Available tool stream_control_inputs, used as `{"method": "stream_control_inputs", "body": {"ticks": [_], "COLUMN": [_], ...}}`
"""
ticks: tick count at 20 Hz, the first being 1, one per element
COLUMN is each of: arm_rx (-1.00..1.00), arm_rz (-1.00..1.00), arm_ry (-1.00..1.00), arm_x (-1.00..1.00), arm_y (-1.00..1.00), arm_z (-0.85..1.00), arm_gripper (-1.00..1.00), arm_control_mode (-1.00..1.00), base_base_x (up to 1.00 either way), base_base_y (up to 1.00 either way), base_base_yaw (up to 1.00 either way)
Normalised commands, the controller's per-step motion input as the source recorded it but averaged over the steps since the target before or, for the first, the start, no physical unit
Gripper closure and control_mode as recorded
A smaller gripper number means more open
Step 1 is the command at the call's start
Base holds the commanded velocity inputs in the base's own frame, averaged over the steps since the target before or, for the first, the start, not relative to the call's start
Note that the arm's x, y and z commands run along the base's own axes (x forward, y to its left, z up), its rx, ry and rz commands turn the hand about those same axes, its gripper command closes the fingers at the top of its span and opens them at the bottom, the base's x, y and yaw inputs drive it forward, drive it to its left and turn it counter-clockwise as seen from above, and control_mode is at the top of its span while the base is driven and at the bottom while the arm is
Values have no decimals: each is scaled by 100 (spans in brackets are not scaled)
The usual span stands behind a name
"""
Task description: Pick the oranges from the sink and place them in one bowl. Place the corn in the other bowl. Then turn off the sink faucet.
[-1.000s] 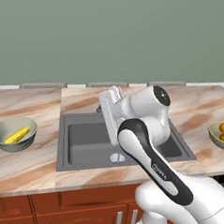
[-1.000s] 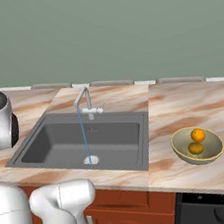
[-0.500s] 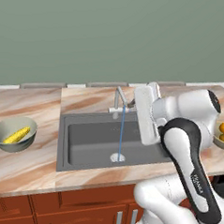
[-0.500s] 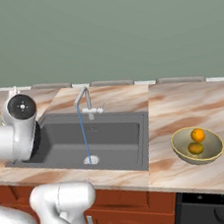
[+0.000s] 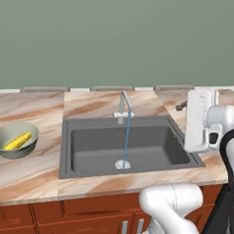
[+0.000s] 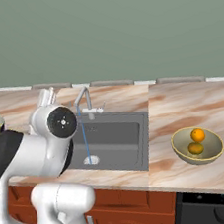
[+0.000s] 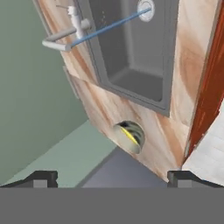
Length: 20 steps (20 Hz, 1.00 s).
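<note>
Both oranges point(image 6: 198, 134) lie in the olive-khaki bowl point(image 6: 212, 151) on the counter right of the sink point(image 5: 87, 151). The corn point(image 5: 17, 141) rests in the pale grey-green bowl point(image 5: 31, 129) to the sink's left, and the hand view shows that bowl point(image 7: 139, 136) far off. A thin blue stream of water runs from the sink faucet point(image 5: 123, 103) down to the drain point(image 5: 122, 164). My gripper point(image 7: 113, 177) is open with nothing between its fingertips point(image 7: 43, 176). My white hand point(image 5: 197, 121) hovers above the sink's right rim, well apart from the faucet point(image 7: 65, 37).
Marbled tan countertop point(image 5: 32, 175) surrounds the sink, with red-brown cabinet fronts point(image 5: 83, 215) below. A green wall rises just behind the faucet. My arm's big white joint point(image 6: 60, 122) stands over the sink's left front corner in the right base view.
My arm has swung from in front of the faucet over to the sink's right side. The gripper stays open and empty. The water keeps running.
</note>
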Motion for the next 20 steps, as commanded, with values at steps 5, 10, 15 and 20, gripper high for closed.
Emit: {"method": "stream_control_inputs", "body": {"ticks": [5, 10, 15, 20], "arm_rx": [39, 42, 36, 28], "arm_rz": [-29, -22, -2, -4], "arm_ry": [9, 23, 31, 18], "arm_x": [0, 4, 13, 29], "arm_y": [-71, -50, -49, -9], "arm_z": [-18, -14, -15, -9], "arm_gripper": [-100, -100, -100, -100], "arm_control_mode": [-100, -100, -100, -100], "base_base_x": [0, 0, 0, 0], "base_base_y": [0, 0, 0, 0], "base_base_yaw": [0, 0, 0, 0]}}
